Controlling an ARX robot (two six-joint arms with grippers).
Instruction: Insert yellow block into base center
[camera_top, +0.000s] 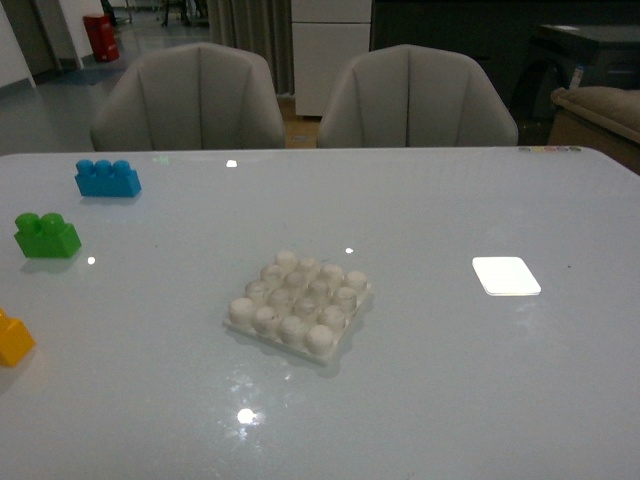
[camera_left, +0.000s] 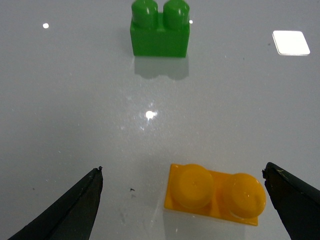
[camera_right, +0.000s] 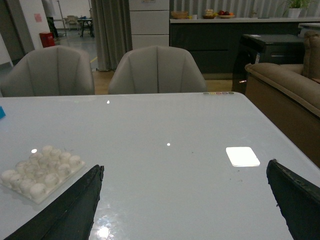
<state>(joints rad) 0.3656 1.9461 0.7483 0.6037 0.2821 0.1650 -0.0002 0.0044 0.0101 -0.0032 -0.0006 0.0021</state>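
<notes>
Between wide L end effector (camera_left: 182, 171) jaws, yellow block (camera_left: 215, 194)

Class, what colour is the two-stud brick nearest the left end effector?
Orange-yellow two-stud plastic brick; clearest in left wrist view.

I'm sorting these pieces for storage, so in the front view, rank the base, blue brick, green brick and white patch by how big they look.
1. The base, clearly the largest.
2. The green brick, blue brick and white patch look about alike. The blue brick lies farther from the camera, so I won't rank these three.
</notes>
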